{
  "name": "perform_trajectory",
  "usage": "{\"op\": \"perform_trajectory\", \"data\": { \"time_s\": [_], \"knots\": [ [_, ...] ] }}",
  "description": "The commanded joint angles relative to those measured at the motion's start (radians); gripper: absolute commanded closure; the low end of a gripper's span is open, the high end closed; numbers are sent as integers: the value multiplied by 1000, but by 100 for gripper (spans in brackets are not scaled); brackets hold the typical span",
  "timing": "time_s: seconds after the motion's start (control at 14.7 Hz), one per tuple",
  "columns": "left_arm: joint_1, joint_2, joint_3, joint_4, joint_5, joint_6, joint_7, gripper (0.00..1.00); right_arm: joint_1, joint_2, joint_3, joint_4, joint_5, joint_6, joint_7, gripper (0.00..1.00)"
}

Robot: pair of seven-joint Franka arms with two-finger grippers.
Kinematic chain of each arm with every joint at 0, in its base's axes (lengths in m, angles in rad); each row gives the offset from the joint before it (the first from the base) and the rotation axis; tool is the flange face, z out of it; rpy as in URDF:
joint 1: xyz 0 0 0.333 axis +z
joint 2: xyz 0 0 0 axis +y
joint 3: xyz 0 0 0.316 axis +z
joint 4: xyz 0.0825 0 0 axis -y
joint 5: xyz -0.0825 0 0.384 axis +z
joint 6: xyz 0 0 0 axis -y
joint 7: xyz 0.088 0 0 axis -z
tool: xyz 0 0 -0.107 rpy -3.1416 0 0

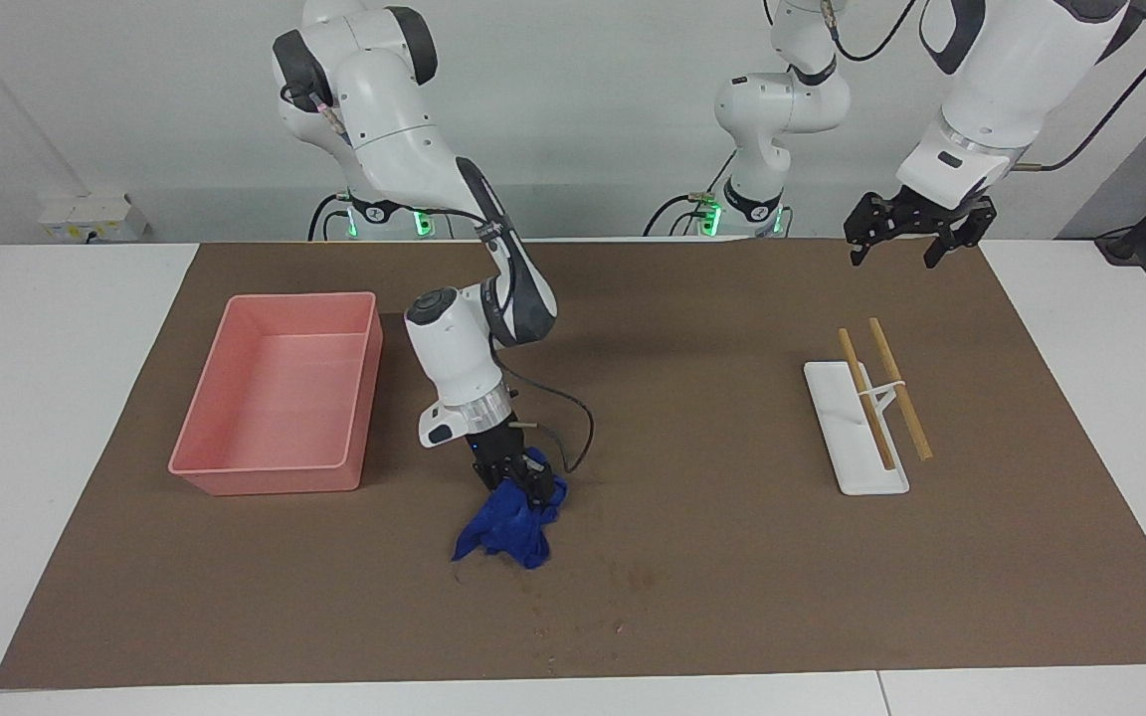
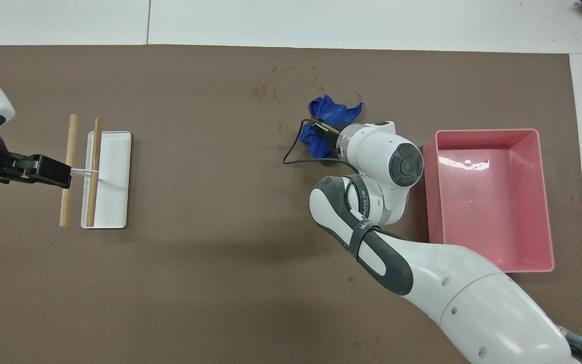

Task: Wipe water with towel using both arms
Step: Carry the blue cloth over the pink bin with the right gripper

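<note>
The deep-blue towel [image 1: 510, 525] hangs bunched from my right gripper [image 1: 518, 482], which is shut on its top; its lower folds reach the brown mat [image 1: 732, 557]. It lies beside the pink tray, farther from the robots than the tray's middle. In the overhead view the towel [image 2: 332, 110] shows just past the right gripper [image 2: 322, 130]. The water [image 1: 631, 577] is a faint darker blotch on the mat, a little toward the left arm's end from the towel and farther from the robots; it also shows in the overhead view [image 2: 259, 91]. My left gripper [image 1: 916, 244] waits, open and empty, raised over the mat near the white stand; it also shows in the overhead view [image 2: 53, 172].
A pink tray [image 1: 235, 467] stands toward the right arm's end. A white stand [image 1: 837, 438] with two wooden sticks [image 1: 899, 388] across it lies toward the left arm's end. A black cable loops from the right wrist [image 1: 583, 428].
</note>
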Motion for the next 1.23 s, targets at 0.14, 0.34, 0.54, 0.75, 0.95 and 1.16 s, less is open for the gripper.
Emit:
{"op": "perform_trajectory", "data": {
  "time_s": [0.14, 0.34, 0.54, 0.75, 0.95, 1.16],
  "knots": [
    [4, -2, 16, 15, -25, -17, 7, 0, -20, -85, 6, -167, -4, -143, 80, 100],
    [16, -1, 16, 25, -65, -20, 11, 0, -21, -148, 6, -242, -4, -205, 124, 100],
    [16, -7, 14, 22, -67, -17, 13, 0, -23, -229, 7, -342, -4, -249, 129, 100],
    [10, -12, 14, 9, -67, -17, 10, 0, -41, -304, 6, -356, -4, -425, 160, 100],
    [5, -16, 14, 5, -67, -22, 7, 0, -64, -382, 3, -353, -4, -542, 169, 100],
    [13, -16, 14, 5, -67, -22, 7, 0, -87, -462, -2, -338, -4, -632, 171, 100]
  ]
}}
